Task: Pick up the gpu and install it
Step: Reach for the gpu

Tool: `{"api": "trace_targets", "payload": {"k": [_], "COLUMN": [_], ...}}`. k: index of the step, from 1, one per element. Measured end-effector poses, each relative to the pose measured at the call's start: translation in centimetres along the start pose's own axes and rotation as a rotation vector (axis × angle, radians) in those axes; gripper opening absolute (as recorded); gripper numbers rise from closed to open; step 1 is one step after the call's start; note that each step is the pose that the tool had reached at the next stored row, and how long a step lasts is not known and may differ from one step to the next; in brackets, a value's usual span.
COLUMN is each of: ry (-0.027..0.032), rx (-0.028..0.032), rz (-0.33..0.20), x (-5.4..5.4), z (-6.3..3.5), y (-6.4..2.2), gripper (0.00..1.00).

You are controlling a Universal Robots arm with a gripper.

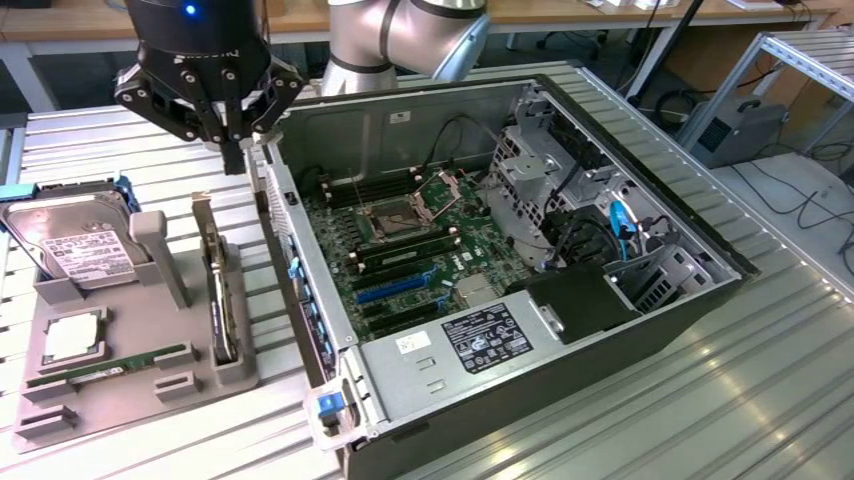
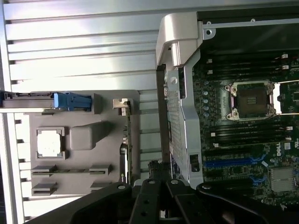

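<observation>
grey printed holder (image 1: 134, 375) sits on the ribbed metal table (image 1: 747, 400), at the exterior view's left of the open pc case (image 1: 561, 400). the gpu (image 1: 222, 300) stands on edge in the holder's slot nearest the case, with its metal bracket end toward the far side. not picked up, not yet in the case. on the same holder: hard drive (image 1: 74, 245) upright at the far left, cpu (image 1: 70, 340) lying flat, green memory stick (image 1: 107, 368) in a low slot.

gripper (image 1: 235, 160) has its fingers pinched together with nothing between them. it hangs above the table just past the gpu's bracket end, close to the case's rear corner, clear of the card. the wrist view looks down on the card's thin top edge and, beside it, the case wall.

motherboard (image 1: 400, 270) lies exposed inside the case, cpu socket (image 1: 400, 215) open.
</observation>
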State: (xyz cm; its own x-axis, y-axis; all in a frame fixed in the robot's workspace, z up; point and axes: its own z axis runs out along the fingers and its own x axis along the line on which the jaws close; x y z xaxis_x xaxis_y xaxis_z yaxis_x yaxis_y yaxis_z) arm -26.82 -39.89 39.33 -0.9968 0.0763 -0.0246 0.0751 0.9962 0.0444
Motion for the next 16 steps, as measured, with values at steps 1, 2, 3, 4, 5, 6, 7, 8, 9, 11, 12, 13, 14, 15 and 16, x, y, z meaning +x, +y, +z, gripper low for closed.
{"api": "trace_targets", "payload": {"k": [1, 2, 3, 4, 5, 6, 7, 8, 9, 11, 12, 13, 14, 15, 16], "ry": [0.0000, 0.0000, 0.0000, -0.0001, 0.0000, 0.0000, 0.0000, 0.0000, 0.0001, 0.0001, 0.0000, 0.0000, 0.0000, 0.0000, 0.0001], "rx": [0.0000, 0.0000, 0.0000, 0.0000, 0.0000, 0.0000, 0.0001, 0.0000, 0.0000, 0.0001, 0.0001, 0.0000, 0.0000, 0.0000, 0.0001], "rz": [0.000, 0.000, 0.000, 0.000, 0.000, 0.000, 0.000, 0.000, 0.000, 0.000, 0.000, 0.000, 0.000, 0.000, 0.000], "x": [0.1, 0.2, 0.2, 0.3, 0.4, 0.5, 0.6, 0.7, 0.8, 0.9, 1.1, 1.2, 1.3, 1.4, 1.5], "z": [0.00, 0.00, -0.01, -0.01, -0.01, -0.02, -0.02, -0.02, -0.02, -0.03, -0.03, -0.04, -0.04, -0.04, -0.05], "y": [-0.01, -0.01, -0.02, -0.02, -0.03, -0.04, -0.05, -0.05, -0.06, -0.07, -0.08, -0.09, -0.10, -0.11, -0.11], "gripper": [0.11, 0.11, 0.11, 0.11, 0.11, 0.11, 0.11, 0.11, 0.11, 0.11, 0.11, 0.11, 0.11, 0.11, 0.11]}}
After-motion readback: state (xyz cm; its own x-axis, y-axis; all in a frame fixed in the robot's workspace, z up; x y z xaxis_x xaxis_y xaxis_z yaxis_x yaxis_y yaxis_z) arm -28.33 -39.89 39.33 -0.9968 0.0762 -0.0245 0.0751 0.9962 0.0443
